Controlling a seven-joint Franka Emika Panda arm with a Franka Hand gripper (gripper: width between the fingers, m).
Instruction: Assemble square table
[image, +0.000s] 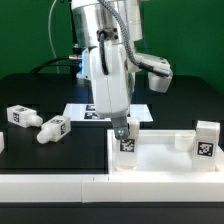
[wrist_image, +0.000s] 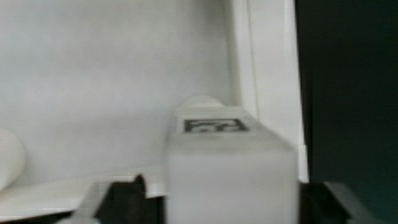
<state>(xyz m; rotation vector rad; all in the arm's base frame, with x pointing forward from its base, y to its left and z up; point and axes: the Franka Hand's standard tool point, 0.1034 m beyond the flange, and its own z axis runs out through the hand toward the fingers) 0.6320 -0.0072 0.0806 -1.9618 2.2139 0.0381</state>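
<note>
We see the hand opening around a short white plastic leg. In the wrist view its two dark fingers are at the leg's opposite sides. The leg stands upright, and its black-and-white square tag faces the exterior camera.

This leg sits at the corner of the white plastic square slab on the exterior view's left, just inside the slab's raised rim. We cannot tell whether its foot is seated in a socket. The slab lies on the black tabletop, near the edge closest to the exterior camera and toward the corner on the exterior view's right.

A second white leg stands upright on the slab at the exterior view's right, its tag facing us.

Two more white legs, one beside the other, lie on their sides on the tabletop. They are well apart from the slab, toward the edge on the exterior view's left.

Behind the arm the marker board lies flat. A long low white border bar runs along the near edge.
</note>
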